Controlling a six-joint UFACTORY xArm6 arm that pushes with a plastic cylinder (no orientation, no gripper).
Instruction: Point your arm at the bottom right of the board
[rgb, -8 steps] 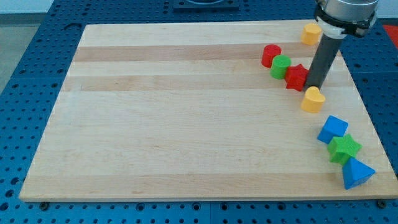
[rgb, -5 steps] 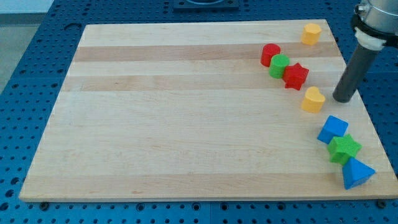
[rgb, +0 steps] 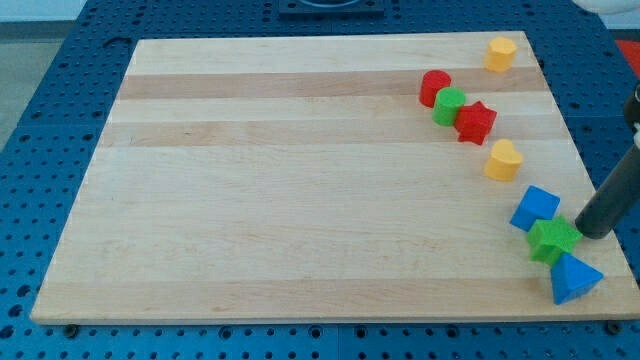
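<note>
My tip (rgb: 592, 233) rests near the board's right edge (rgb: 585, 180), low on the view's right. It sits just right of the green star block (rgb: 552, 240), close to touching it. A blue cube-like block (rgb: 536, 208) lies up-left of the star and a blue triangular block (rgb: 572, 279) lies below it. The rod slants up and right out of the view.
A yellow heart block (rgb: 503, 160) lies above the blue cube. A red star (rgb: 475, 122), green cylinder (rgb: 450, 106) and red cylinder (rgb: 435, 88) form a diagonal row at upper right. A yellow block (rgb: 500, 53) sits near the top right corner.
My tip moved from beside the red star and yellow heart, right and down along the board's right side, to beside the green star. The blocks have not visibly moved.
</note>
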